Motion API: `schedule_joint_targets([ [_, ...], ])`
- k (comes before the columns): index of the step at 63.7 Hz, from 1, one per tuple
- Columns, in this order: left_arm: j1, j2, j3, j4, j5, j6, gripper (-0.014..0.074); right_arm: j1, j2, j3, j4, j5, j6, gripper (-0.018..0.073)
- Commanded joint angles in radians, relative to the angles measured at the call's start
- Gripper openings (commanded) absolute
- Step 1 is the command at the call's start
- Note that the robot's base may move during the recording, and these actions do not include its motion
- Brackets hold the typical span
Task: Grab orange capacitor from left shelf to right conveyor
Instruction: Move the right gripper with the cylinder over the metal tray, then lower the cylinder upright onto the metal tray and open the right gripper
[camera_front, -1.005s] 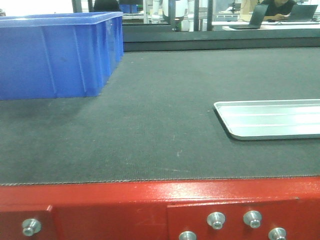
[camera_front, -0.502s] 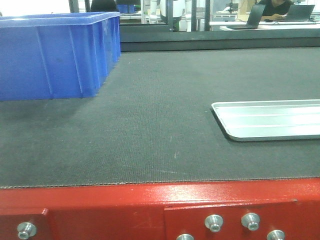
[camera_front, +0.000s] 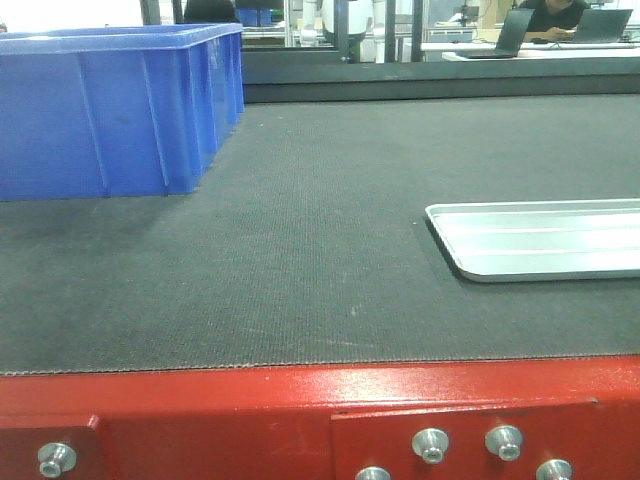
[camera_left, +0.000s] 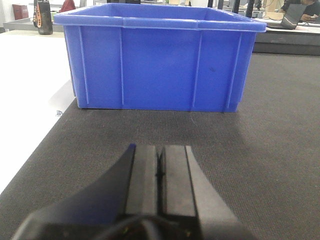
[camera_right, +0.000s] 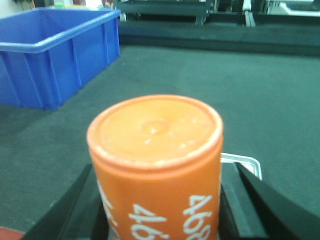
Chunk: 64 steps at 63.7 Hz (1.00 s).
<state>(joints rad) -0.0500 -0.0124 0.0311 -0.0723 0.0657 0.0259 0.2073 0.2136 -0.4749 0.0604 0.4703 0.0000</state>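
- A white surface (camera_left: 25, 85) lies along the left edge of the table (camera_front: 300, 250), which is a wide, dark grey, textured conveyor belt.
- A blue bin (camera_front: 110, 110) with ribbed walls stands on the table at the far left, open side up.
- The left fingers (camera_left: 145, 175) are black and pressed together, with only a thin seam between them and nothing held. They hang low over the table, pointing at the bin's near wall and apart from it.
- A red frame (camera_front: 250, 410) edges the table's near side and is set with silver bolts (camera_front: 431, 443).
- The right fingers (camera_right: 82, 205), also black, pinch the orange capacitor (camera_right: 157, 150) from both sides. It stands upright over the table, flat top up, to the right of the bin and well apart from it. Whether its base touches the table cannot be told.
- White digits run along the capacitor's side, upside down in the right wrist view. "46" and "468" can be read, and the rest is cut off by the picture's edge.
- A silver ribbed tray (camera_front: 540, 240) lies flat on the table at the right. One corner of it shows behind the capacitor.
- Far back on the right, an open laptop (camera_front: 510, 35) sits on a desk.
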Motion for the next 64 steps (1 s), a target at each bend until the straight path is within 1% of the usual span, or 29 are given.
schedule_joint_targets([
  [1,0.000,-0.012,-0.004,-0.002,-0.090,-0.001,-0.0127,-0.005,0.125,-0.050,-0.004,-0.185,0.000,0.0172],
  [17,0.000,-0.012,-0.004,-0.002,-0.090,-0.001,-0.0127,-0.005,0.545,-0.142,-0.004,-0.463,0.000,0.0172],
  [30,0.000,-0.012,-0.004,-0.002,-0.090,-0.001,-0.0127,-0.007,0.804,-0.125,-0.004,-0.744,0.000,0.0172],
  [36,0.000,-0.012,-0.004,-0.002,-0.090,-0.001,-0.0127,-0.026,0.890,-0.107,-0.004,-0.857,0.000,0.0172],
  [46,0.000,-0.012,-0.004,-0.002,-0.090,-0.001,-0.0127,-0.085,1.017,-0.078,-0.004,-1.003,0.000,0.0172],
  [54,0.000,-0.012,-0.004,-0.002,-0.090,-0.001,-0.0127,-0.132,1.102,-0.048,-0.004,-1.076,0.000,0.0172],
  [60,0.000,-0.012,-0.004,-0.002,-0.090,-0.001,-0.0127,-0.147,1.156,-0.026,-0.011,-1.119,0.000,0.0172],
  [64,0.000,-0.012,-0.004,-0.002,-0.090,-0.001,-0.0127,-0.147,1.190,-0.014,-0.045,-1.164,0.000,0.0172],
])
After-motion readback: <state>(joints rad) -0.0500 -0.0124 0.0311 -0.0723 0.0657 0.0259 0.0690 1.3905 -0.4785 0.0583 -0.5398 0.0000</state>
